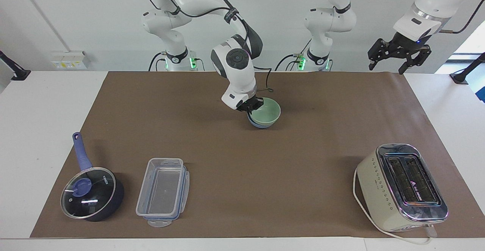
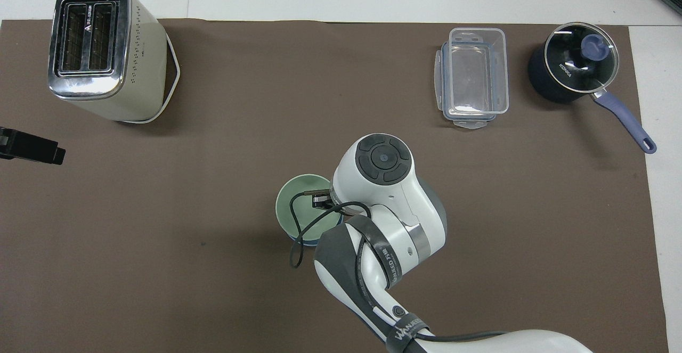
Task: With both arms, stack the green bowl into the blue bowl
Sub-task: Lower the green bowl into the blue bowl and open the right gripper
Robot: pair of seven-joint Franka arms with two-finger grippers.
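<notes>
The pale green bowl (image 1: 267, 111) sits nested in the blue bowl (image 1: 260, 125), near the middle of the brown mat, closer to the robots. Only the blue bowl's lower part and a sliver of its rim (image 2: 305, 241) show under the green bowl (image 2: 297, 210). My right gripper (image 1: 251, 108) reaches down and is shut on the green bowl's rim, on the side toward the right arm's end; from overhead its wrist (image 2: 383, 166) covers it. My left gripper (image 1: 385, 68) hangs open and holds nothing, high over the mat's corner at the left arm's end, with one fingertip (image 2: 40, 150) showing overhead.
A cream toaster (image 1: 401, 184) stands at the table's edge farthest from the robots, toward the left arm's end. A clear lidded container (image 1: 163, 192) and a dark blue lidded saucepan (image 1: 91, 194) sit along that same edge toward the right arm's end.
</notes>
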